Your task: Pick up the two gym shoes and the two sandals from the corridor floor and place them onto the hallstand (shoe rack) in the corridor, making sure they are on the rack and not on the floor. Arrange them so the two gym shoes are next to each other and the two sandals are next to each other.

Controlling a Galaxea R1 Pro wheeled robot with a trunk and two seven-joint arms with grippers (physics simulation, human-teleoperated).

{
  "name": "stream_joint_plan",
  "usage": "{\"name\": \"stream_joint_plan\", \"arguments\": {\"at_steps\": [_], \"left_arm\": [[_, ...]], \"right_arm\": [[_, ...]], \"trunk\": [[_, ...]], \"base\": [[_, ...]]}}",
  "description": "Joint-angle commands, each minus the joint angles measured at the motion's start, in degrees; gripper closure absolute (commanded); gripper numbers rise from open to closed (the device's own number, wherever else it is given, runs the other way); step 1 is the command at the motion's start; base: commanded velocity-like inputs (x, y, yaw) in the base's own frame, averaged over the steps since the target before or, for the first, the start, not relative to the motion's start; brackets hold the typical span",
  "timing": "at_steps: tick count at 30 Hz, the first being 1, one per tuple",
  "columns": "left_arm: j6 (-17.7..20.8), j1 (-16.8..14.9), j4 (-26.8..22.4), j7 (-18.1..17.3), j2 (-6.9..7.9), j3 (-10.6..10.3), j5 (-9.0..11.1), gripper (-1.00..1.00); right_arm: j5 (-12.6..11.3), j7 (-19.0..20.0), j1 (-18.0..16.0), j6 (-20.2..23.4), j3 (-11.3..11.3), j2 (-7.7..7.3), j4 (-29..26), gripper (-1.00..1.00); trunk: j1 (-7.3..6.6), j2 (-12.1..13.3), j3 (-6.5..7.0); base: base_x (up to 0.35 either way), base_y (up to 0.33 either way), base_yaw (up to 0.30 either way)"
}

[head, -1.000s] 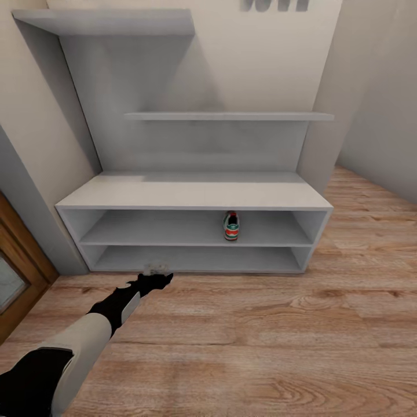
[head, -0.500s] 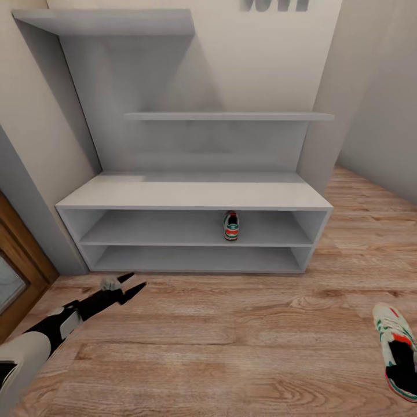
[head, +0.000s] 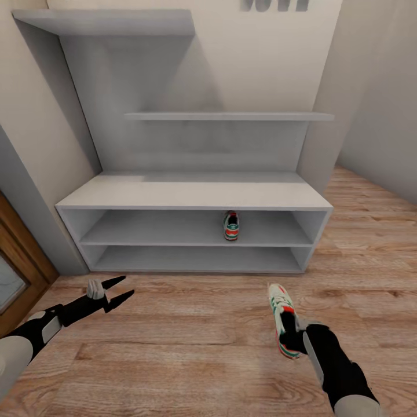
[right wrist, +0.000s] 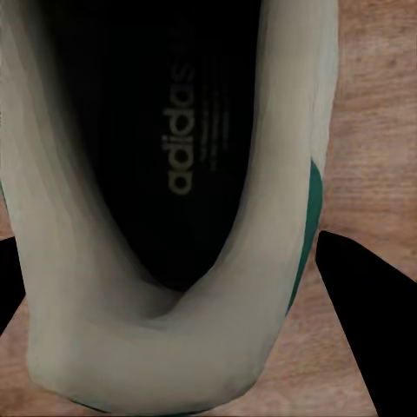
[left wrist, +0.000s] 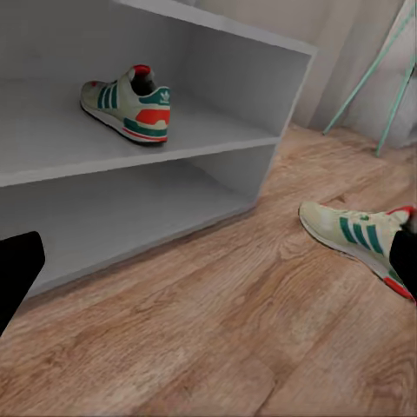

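Second gym shoe (head: 282, 319), gripped at the heel by the right gripper (head: 296, 341), has swung in from the far right to just before the hallstand (head: 194, 197), whose upper shelf holds the first gym shoe (head: 231, 226). Left gripper (head: 116, 291), open and empty, has withdrawn. Pairing is imminent.

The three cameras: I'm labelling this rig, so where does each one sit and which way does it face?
Head: up high, looking down at the hallstand; both arms show, left gripper open.
Left wrist: low, facing the shelved shoe and the held shoe; dark fingers.
Right wrist: looking into the held shoe; fingers flank it.
Shared: all three show the held shoe.
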Motion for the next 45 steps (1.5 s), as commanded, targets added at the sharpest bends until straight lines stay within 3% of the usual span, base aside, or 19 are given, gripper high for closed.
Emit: {"name": "stream_joint_plan", "arguments": {"at_steps": [1,4,6,11,16,20,26,31,45], "left_arm": [[-0.57,-0.03,0.01,-0.31,0.03,-0.37,0.32,-1.00],[-1.74,0.02,0.00,-1.76,-0.02,-0.96,0.08,-1.00],[-2.09,0.03,0.00,-2.53,-0.14,-1.38,-1.91,-1.00],[-2.32,0.03,-0.04,-2.80,-0.74,-1.58,-8.67,-1.00],[-2.57,0.03,-0.07,-2.90,-1.15,-1.60,-10.28,-1.00],[-2.61,0.03,-0.07,-3.20,-1.20,-1.60,-10.45,-1.00],[-2.66,0.03,-0.07,-5.97,-1.28,-1.59,-10.48,-1.00],[-2.61,0.03,-0.07,-7.26,-1.28,-1.59,-10.48,-1.00],[-2.61,0.03,-0.11,-7.39,-1.30,-1.61,-10.48,-1.00]], "right_arm": [[0.67,0.07,-2.29,0.46,-0.06,0.12,1.09,1.00],[0.56,0.07,-8.69,0.77,-0.07,0.33,3.67,1.00],[0.51,0.07,-13.65,1.84,-0.09,0.34,4.92,1.00],[0.47,0.01,-18.74,3.60,-0.03,0.33,5.94,1.00],[0.49,-0.01,-19.52,3.66,-0.08,0.31,6.58,1.00],[0.49,0.04,-19.60,2.85,-0.16,0.26,11.19,1.00],[0.46,0.07,-19.62,-5.04,-0.17,0.24,16.70,1.00],[0.55,0.07,-19.62,-6.94,-0.12,0.24,17.12,1.00],[0.84,-0.01,-19.62,-7.15,0.16,0.41,16.75,1.00]], "trunk": [[-0.01,-0.02,-0.06],[-0.01,-0.02,-0.06],[-0.01,-0.02,-0.06],[-0.01,-0.02,-0.06],[-0.01,-0.02,-0.06],[-0.01,-0.02,-0.06],[-0.01,-0.02,-0.06],[-0.01,-0.02,-0.06],[-0.01,-0.02,-0.06]], "base": [[0.000,0.000,0.000],[0.000,0.000,0.000],[0.000,0.000,0.000],[0.000,0.000,0.000],[0.000,0.000,0.000],[0.000,0.000,0.000],[0.000,0.000,0.000],[0.000,0.000,0.000],[0.000,0.000,0.000]]}}
